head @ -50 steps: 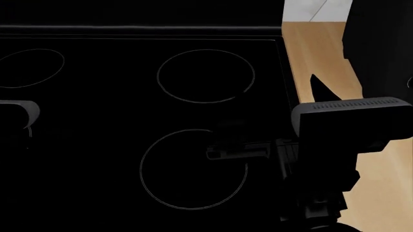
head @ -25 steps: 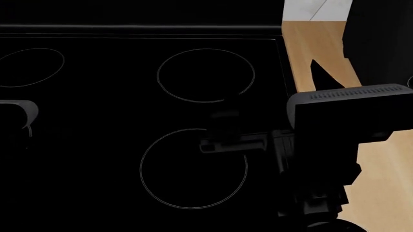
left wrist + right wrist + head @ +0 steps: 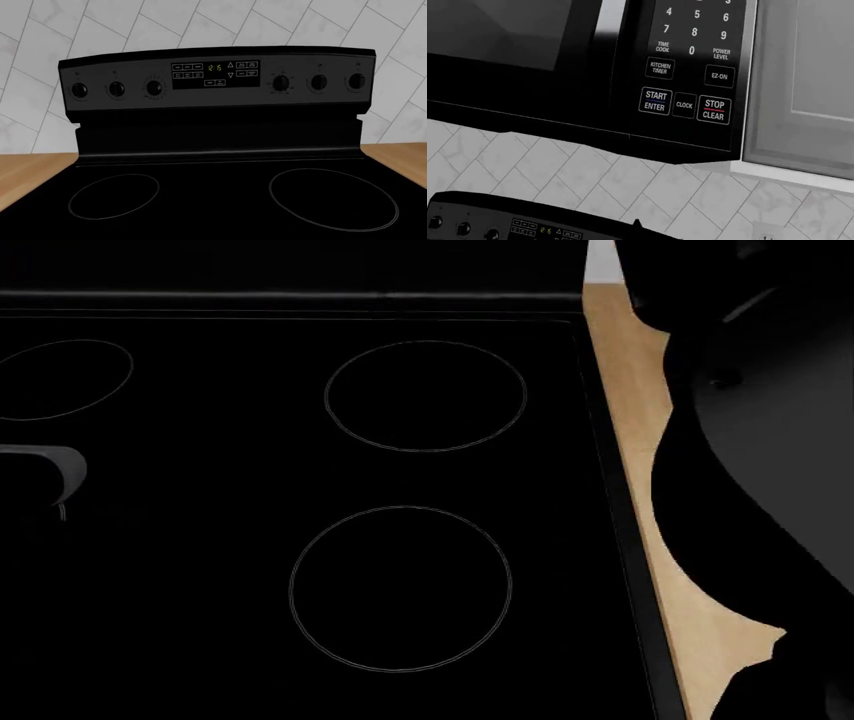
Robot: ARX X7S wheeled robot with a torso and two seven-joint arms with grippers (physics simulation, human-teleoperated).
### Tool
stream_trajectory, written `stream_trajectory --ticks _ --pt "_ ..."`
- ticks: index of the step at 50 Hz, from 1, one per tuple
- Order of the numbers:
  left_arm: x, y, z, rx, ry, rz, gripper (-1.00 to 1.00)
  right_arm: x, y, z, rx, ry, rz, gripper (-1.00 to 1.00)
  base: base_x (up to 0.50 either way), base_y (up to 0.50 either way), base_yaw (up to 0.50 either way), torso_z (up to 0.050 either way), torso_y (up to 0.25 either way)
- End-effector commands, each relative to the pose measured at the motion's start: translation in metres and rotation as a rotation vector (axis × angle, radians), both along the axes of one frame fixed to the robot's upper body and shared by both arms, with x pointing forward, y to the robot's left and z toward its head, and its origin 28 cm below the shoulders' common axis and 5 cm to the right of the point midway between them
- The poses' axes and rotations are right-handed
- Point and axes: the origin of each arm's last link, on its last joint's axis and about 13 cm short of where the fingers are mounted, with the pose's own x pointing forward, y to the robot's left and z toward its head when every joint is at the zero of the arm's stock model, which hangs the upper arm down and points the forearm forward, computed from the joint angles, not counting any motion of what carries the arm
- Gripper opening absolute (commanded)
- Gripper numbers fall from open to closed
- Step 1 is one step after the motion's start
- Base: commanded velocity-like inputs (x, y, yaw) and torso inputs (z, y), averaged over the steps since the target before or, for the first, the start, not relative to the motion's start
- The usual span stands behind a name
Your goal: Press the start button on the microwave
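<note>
Gone from my head view is the right arm's boxy camera block that sat over the cooktop point(image 3: 267, 490) at 4 o'clock; only a dark mass fills the right edge.
My right wrist camera faces the microwave point(image 3: 560, 75), its start button point(image 3: 655, 101) right of centre, above the stove panel point(image 3: 527, 225). I cannot tell either jaws' opening.

Glossy black face on the microwave point(image 3: 560, 65), with a brushed metal-looking strip beside the door. The cooktop point(image 3: 267, 540) reads smooth, dark glass. Pale wood-grain countertop point(image 3: 627, 390) at right; marbled white wall tiles point(image 3: 594, 180), matt.
</note>
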Motion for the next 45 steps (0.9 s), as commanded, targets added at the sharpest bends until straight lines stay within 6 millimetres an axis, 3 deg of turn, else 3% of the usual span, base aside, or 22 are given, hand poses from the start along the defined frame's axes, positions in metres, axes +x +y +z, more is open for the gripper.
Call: stream_trajectory --ticks 1,20,34,45 --pt "0.002 -0.002 0.001 0.003 -0.002 -0.01 1.0 -0.018 -0.002 0.061 -0.009 -0.066 0.029 -1.0 0.0 0.0 0.0 0.0 0.0" --pt "0.0 0.003 -0.003 -0.007 -0.001 -0.012 1.0 0.021 0.005 0.105 -0.009 -0.129 -0.018 -1.0 0.0 0.0 0.0 0.0 0.0" --pt "-0.002 0.003 -0.003 -0.004 -0.005 -0.018 1.0 0.059 0.008 0.114 -0.011 -0.073 -0.046 -1.0 0.0 0.0 0.0 0.0 0.0" --pt "-0.004 0.003 -0.007 0.0 0.001 -0.019 1.0 0.079 0.012 0.117 -0.007 -0.062 -0.058 -1.0 0.0 0.0 0.0 0.0 0.0"
